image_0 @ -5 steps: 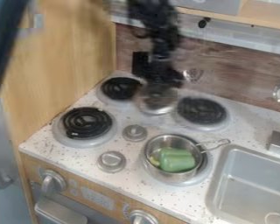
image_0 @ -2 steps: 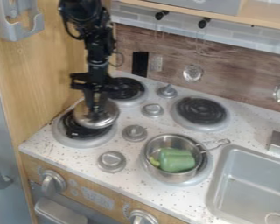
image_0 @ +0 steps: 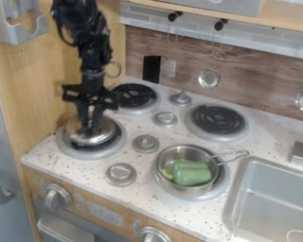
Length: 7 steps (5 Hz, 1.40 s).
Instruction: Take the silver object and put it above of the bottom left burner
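From where I stand, the silver lid (image_0: pixel 107 133) is over the bottom left burner (image_0: pixel 106 152), covering much of its black coil. It's round, so I can't pick out a long axis or say it points any particular way. Its domed side faces up, and it lies roughly level. The black gripper (image_0: pixel 89 128) points down at the middle of the dome, its fingers close together with a small gap between them, gripping the lid at the top. Whether the rim touches the coil, I can't tell.
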Each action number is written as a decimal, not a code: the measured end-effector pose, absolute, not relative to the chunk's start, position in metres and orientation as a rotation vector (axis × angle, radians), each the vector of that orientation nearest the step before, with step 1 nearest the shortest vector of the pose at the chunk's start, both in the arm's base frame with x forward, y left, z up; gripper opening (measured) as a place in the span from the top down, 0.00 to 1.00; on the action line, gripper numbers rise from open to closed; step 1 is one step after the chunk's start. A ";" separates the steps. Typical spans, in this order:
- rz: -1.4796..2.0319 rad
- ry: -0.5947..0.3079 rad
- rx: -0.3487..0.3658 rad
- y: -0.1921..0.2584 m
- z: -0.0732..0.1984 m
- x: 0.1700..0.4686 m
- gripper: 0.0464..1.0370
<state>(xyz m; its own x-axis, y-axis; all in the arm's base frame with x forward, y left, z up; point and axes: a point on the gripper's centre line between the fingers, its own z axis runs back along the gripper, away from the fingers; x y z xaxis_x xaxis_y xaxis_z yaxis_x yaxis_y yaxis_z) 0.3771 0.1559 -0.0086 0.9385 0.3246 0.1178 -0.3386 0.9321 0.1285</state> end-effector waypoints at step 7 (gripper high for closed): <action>0.077 -0.130 0.035 0.075 0.031 0.380 0.04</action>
